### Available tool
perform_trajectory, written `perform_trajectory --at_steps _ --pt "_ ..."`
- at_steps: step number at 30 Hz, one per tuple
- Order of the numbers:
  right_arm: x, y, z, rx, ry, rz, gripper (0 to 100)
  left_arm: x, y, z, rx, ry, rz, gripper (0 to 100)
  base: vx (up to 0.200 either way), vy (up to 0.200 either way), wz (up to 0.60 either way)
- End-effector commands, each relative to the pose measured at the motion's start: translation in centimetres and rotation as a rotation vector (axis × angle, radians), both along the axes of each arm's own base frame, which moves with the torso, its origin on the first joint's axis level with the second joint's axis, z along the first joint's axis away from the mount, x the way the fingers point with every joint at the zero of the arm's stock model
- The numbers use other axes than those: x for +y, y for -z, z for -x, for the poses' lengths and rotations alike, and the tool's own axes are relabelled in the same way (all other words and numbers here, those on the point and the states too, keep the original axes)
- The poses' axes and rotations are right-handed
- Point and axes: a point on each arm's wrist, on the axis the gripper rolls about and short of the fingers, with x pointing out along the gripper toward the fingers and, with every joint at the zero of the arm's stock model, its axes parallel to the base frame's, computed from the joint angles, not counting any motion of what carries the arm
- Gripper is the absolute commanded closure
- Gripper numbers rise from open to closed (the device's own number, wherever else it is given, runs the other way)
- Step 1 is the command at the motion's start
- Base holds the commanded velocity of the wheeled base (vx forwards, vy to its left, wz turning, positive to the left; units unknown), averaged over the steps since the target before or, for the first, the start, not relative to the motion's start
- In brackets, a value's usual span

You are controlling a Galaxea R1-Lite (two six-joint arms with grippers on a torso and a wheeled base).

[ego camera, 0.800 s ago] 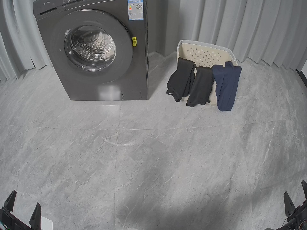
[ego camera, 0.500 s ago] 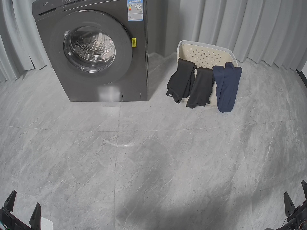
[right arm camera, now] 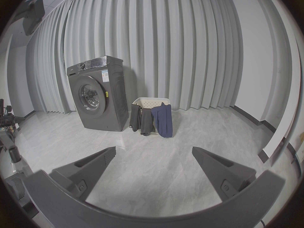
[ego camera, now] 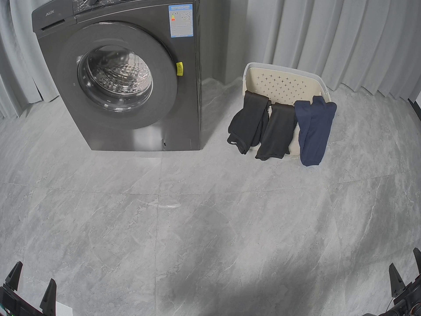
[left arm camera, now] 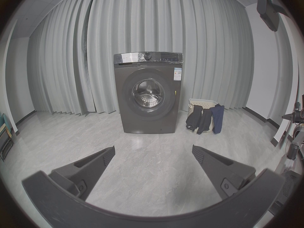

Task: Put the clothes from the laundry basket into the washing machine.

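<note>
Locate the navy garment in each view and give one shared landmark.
Head view: navy garment draped over the laundry basket rim, at the end farthest from the washing machine.
Left wrist view: navy garment at that same far end of the basket.
Right wrist view: navy garment, also farthest from the machine.
Shared landmark: the washing machine.

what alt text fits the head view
A dark washing machine, door shut, stands on a tiled floor beside a laundry basket. Two black garments and a navy one hang over its rim. The left pincer and right pincer sit open at the bottom corners.
</note>
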Motion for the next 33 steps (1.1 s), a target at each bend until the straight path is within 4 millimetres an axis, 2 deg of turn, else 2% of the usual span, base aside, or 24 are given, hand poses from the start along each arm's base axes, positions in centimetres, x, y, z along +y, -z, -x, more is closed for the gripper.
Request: perform_trajectory --at_steps 1,4,22,33 --pt "0.0 0.53 -0.01 0.001 0.0 0.0 0 0.0 0.52 -0.02 0.003 -0.001 -0.001 0 0.0 0.0 -0.6" --pt "0.0 0.53 -0.01 0.001 0.0 0.0 0 0.0 0.52 -0.02 0.003 -0.001 0.001 0 0.0 0.0 0.0" --pt "0.0 0.53 -0.01 0.001 0.0 0.0 0 0.0 0.52 -0.02 0.003 -0.001 0.004 0 0.2 0.0 0.0" --pt "0.0 0.53 -0.01 0.001 0.0 0.0 0 0.0 0.52 -0.02 0.003 -0.001 0.002 0 0.0 0.0 0.0"
